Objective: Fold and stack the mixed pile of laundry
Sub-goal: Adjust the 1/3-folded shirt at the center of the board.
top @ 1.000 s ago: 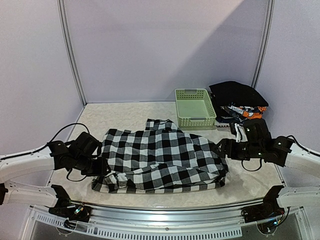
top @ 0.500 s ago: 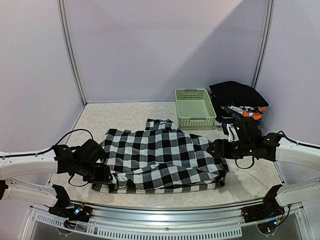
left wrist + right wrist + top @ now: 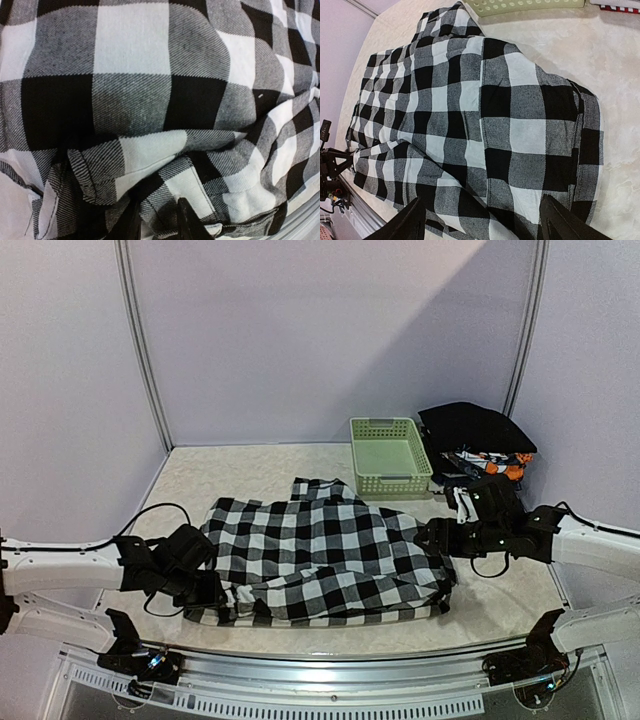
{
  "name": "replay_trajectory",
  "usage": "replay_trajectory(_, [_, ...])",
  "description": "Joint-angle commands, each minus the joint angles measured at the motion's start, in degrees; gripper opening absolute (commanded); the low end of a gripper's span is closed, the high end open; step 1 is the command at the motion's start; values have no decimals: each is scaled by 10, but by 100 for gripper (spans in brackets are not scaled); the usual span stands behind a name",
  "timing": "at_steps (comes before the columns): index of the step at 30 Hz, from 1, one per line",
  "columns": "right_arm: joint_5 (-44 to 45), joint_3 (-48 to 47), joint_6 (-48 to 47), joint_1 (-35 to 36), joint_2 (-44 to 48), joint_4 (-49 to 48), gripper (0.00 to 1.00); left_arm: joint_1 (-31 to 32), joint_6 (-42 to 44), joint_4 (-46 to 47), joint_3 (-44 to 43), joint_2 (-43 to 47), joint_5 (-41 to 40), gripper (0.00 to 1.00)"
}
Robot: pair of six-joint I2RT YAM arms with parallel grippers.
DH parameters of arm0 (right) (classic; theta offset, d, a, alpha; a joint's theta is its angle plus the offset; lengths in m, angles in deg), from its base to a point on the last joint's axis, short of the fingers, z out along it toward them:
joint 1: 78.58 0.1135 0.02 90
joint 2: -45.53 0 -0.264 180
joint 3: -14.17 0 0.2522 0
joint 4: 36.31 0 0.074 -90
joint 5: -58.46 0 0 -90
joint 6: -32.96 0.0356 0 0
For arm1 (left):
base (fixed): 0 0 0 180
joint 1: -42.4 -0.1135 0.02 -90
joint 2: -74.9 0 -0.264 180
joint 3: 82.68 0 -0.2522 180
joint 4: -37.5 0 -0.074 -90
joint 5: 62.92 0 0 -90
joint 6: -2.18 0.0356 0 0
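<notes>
Left wrist view: left gripper (image 3: 157, 204) narrow, pinching a fold of the checked shirt (image 3: 150, 100), spread across the table (image 3: 250, 465) near its front; right gripper (image 3: 482, 200) gapes wide above its right edge

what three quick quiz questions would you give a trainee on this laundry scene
1. True or false: the pale green basket stands at the far side of the table, just left of the clothes pile.
2. Where is the checked shirt? A: in the basket. B: spread on the table between the two arms. C: on top of the clothes pile.
3. In one word, how do the jaws of the right gripper stand as it hangs over the shirt's edge?

Key: 1 true; 2 B; 3 open.
</notes>
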Motion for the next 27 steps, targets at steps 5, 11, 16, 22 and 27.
replay_trajectory(5, [13,4,0,-1,3,-11,80,8,-3,75,20,16,-36,3])
replay_trajectory(11, [13,-1,-2,-1,0,-5,80,8,9,-41,-29,41,-98,0])
replay_trajectory(16, [15,-2,-6,-1,3,-4,80,9,19,-133,-62,53,-151,0])
replay_trajectory(22, [-6,-2,-6,-1,-14,-19,80,9,27,-135,-64,21,-173,0])
replay_trajectory(27, [-55,-1,-16,-1,-34,-53,80,13,21,-127,-62,7,-197,12])
